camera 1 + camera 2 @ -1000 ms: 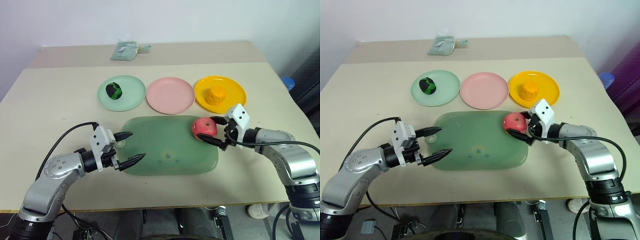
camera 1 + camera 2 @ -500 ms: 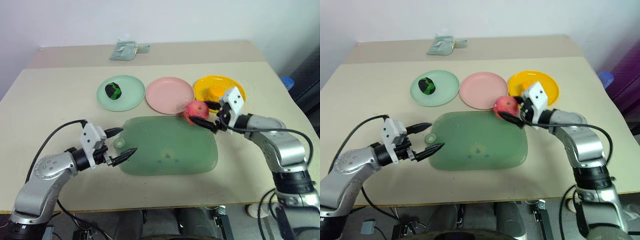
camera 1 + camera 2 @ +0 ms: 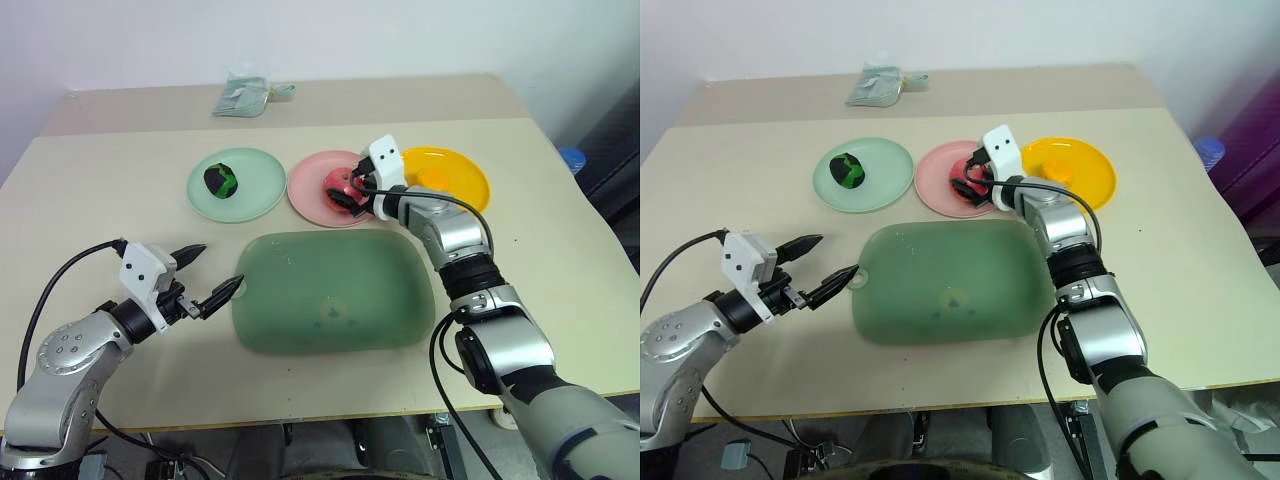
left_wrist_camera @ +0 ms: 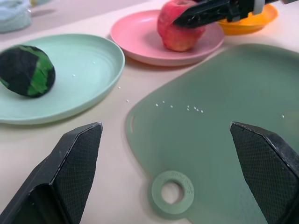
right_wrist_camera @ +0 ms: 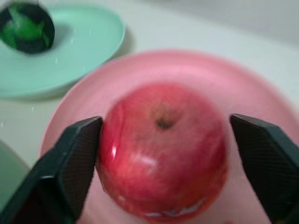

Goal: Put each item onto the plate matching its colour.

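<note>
My right gripper [image 3: 347,189] had carried the pink-red apple [image 4: 180,31] off the green mat [image 3: 335,290], where it sat a second before, and across to the pink plate [image 3: 312,192]; the apple now stood on that plate, stem dimple up. From the right wrist, one black finger [image 5: 70,161] touched the apple's side while the other stood a little clear of it, so the jaws were spread about the fruit rather than clamped on it. My left gripper [image 3: 199,272] hung wide open and empty above the table [image 3: 90,200] just off the mat's ring-tab end; a second earlier it had been over the mat's edge, and it had drawn back toward my left since then. The dark green-and-black ball [image 3: 224,180] lay on the mint green plate [image 3: 262,185], and the orange-yellow lump [image 3: 433,178] on the yellow-orange plate [image 3: 468,175], both where they were before. The mat's ring tab [image 4: 173,192] carried raised lettering too small for me to read. A crumpled pale green packet [image 3: 242,97] lay at the far side of the table, its printing too small to read.
</note>
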You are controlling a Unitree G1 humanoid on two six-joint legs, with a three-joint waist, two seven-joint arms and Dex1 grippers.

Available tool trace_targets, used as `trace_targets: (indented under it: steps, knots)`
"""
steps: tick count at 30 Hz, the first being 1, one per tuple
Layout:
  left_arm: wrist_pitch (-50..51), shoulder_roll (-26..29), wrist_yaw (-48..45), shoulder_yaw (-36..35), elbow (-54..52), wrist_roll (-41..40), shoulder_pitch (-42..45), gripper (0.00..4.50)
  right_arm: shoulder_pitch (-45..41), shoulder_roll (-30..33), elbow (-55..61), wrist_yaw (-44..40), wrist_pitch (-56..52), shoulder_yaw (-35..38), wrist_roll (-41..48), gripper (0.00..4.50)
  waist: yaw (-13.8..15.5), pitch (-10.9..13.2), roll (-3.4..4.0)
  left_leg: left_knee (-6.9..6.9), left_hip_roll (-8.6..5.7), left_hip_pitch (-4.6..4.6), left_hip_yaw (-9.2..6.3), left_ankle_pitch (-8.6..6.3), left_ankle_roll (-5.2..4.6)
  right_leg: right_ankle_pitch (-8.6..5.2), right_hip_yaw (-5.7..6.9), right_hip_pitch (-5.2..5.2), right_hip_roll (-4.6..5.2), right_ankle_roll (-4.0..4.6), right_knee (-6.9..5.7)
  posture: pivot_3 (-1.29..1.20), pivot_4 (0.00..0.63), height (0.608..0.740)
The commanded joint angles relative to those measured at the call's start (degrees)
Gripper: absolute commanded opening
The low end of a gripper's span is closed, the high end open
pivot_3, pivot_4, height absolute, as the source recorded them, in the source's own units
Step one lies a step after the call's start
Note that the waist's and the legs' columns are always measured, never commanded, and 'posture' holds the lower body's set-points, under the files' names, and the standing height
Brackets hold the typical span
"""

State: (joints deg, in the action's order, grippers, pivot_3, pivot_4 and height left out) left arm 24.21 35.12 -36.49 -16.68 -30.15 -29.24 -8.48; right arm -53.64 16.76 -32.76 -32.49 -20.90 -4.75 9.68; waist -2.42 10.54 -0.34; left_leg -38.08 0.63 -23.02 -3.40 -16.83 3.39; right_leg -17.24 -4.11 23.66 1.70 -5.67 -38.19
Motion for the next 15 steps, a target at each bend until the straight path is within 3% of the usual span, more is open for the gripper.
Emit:
trace_targets:
  steps: [1,7,12,15]
  knots:
    - [-0.87,-0.13,1.70,-3.85,-1.93,0.38,-2.14,4.50,5.15,7.09,12.59,-8.68,2.61,5.32,4.72,4.48,0.30,-0.01,-0.01,0.00,0.01,0.00,-0.05,0.00,0.00,0.00,0.04,-0.02,-0.01,0.00,-0.01,0.00,0.150,0.740]
    - [-2.39,0.75,0.88,-9.33,0.63,0.58,-5.35,4.50,23.17,22.19,26.03,-21.50,-3.86,13.12,12.91,4.48,0.50,-0.01,-0.02,-0.02,0.01,0.21,-0.02,-0.03,-0.05,0.00,0.06,-0.29,0.01,0.00,0.09,0.00,0.150,0.740]
    - [-3.20,1.74,-0.65,-12.31,2.73,0.58,-7.36,4.50,37.13,29.19,34.71,-27.32,-8.96,19.73,19.33,4.48,-0.23,0.01,0.05,0.00,0.04,0.72,0.08,-0.04,-0.08,-0.02,-0.04,-0.72,-0.16,0.03,0.06,0.00,0.150,0.740]
    - [-3.40,1.58,-1.15,-12.89,2.86,0.42,-8.30,4.50,41.28,31.02,37.39,-27.31,-10.86,22.13,20.99,4.48,-0.25,0.01,0.04,0.01,0.07,0.75,0.10,-0.05,-0.08,-0.02,-0.07,-0.74,-0.22,0.03,0.06,0.00,0.150,0.740]
